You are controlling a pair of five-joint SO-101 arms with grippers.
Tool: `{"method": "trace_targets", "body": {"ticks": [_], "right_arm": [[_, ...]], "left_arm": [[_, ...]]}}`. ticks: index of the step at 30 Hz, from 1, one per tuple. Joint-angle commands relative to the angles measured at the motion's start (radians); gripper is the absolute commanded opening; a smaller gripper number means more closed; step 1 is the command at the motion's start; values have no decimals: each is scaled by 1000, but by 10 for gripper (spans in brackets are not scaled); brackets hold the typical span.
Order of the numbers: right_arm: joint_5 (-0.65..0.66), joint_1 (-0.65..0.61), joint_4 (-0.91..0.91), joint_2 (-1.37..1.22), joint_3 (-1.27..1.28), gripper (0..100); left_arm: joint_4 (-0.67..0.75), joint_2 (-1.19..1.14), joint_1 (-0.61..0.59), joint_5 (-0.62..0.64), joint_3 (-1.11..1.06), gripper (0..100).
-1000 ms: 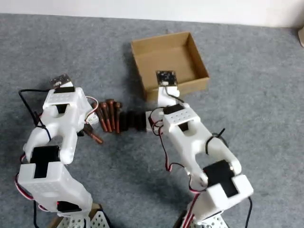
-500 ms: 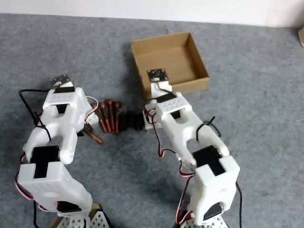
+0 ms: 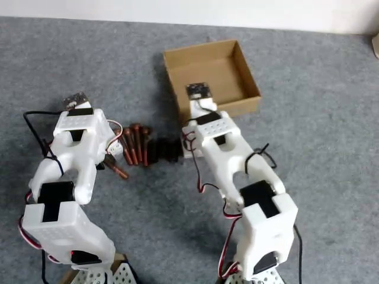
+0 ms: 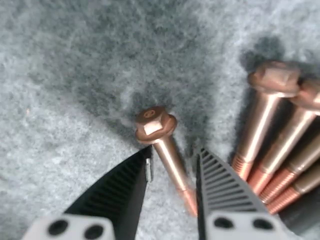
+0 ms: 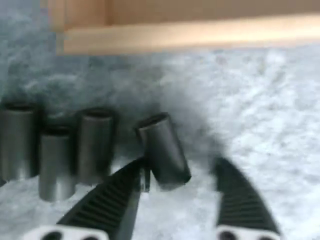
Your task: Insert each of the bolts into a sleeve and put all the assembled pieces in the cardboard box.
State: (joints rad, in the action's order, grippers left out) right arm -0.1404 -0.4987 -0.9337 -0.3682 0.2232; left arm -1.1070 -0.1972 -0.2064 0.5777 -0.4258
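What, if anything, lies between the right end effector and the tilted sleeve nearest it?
Nothing visible does. The tilted sleeve lies on the carpet between the open fingers of the right end effector. The other sleeves lie off to one side.

Cardboard box (image 3: pixel 237 108) at 12 o'clock on grey carpet (image 3: pixel 320 148). Black sleeves (image 3: pixel 163 149) at its 7 o'clock. Copper bolts (image 3: pixel 135 144) just beside, at sleeves' 9 o'clock. Stray bolt (image 3: pixel 116 170) at their 7 o'clock.

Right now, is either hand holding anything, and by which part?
Nothing is held. The left hand is open around the shank of a bolt. The right hand is open around a tilted sleeve.
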Motion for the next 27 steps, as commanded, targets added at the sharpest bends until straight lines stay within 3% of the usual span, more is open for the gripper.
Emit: {"method": "trace_targets", "body": {"ticks": [1,7,13,24,27], "right_arm": [[11,-36,-4,-15,-5,3],[11,-36,-101,38,-10,5],[15,-30,-120,361,128,5],[87,-2,220,1107,708,5],[89,-2,232,1207,783,5]], "left_arm": [[25,4,-5,0,7,148],[26,4,-5,3,7,148],[28,4,-5,3,7,148],[25,2,5,5,2,142],[25,-1,13,5,-1,36]]}}
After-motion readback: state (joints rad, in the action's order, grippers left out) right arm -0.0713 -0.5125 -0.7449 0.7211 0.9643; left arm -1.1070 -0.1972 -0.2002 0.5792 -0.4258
